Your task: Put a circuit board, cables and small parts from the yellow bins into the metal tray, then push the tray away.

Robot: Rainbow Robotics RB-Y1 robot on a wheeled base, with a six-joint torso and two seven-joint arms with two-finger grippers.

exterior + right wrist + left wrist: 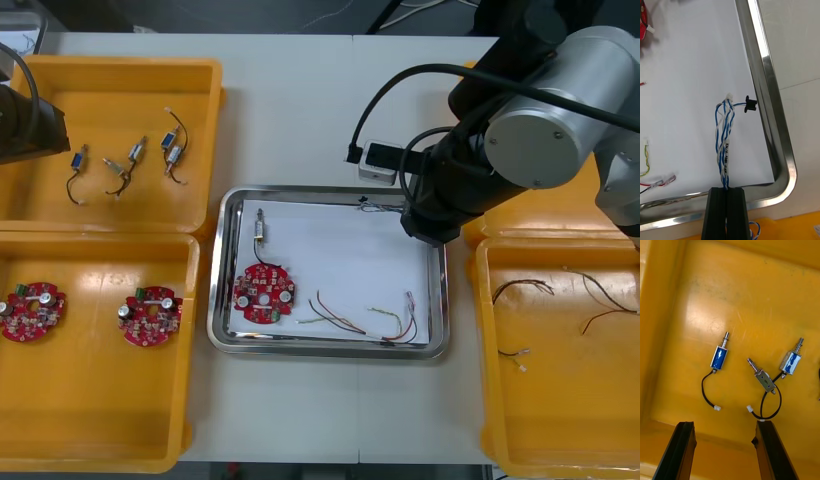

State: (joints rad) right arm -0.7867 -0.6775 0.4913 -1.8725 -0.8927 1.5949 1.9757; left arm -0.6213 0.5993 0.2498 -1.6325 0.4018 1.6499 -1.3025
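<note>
Blue-white twisted cable (pixel 724 150) pinched in right end effector (pixel 727 189), shiny metal tray (pixel 763 75), left end effector (pixel 724 423) spread

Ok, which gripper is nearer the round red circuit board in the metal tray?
Right. The right gripper holds a twisted blue and white cable at the far right corner of the board's tray; the left gripper is open over the far left yellow bin.

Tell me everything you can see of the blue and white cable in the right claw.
The blue and white cable is a bundle of thin twisted wires, one white strand printed in black. The shut right claw pinches it; the rest stretches over the metal tray's white inside near a corner. Its free end carries a small white plug and a black connector beside the rim.
</note>
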